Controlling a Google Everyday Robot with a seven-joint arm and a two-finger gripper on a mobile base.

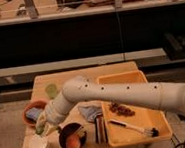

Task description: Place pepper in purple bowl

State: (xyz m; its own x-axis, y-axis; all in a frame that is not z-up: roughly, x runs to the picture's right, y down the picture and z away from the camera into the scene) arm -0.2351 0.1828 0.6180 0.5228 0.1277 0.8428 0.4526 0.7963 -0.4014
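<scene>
My gripper (pixel 45 126) hangs at the end of the white arm, over the table's left front, between the orange bowl (pixel 28 110) and the purple bowl (pixel 67 130). It is shut on a small light-green pepper (pixel 40 129), held well above the table. The dark purple bowl sits right of the gripper near the front edge, with an orange object (pixel 72 141) inside. The pepper is outside the purple bowl, to its left.
A white cup (pixel 38 144) stands below the gripper. The orange bowl holds a blue thing (pixel 34 114). A pale-green cup (pixel 51 89) is at the back left. A grey cloth (pixel 90 111), a dark flat item (pixel 100 130) and a yellow tray (pixel 159 123) with a brush (pixel 135 128) lie to the right.
</scene>
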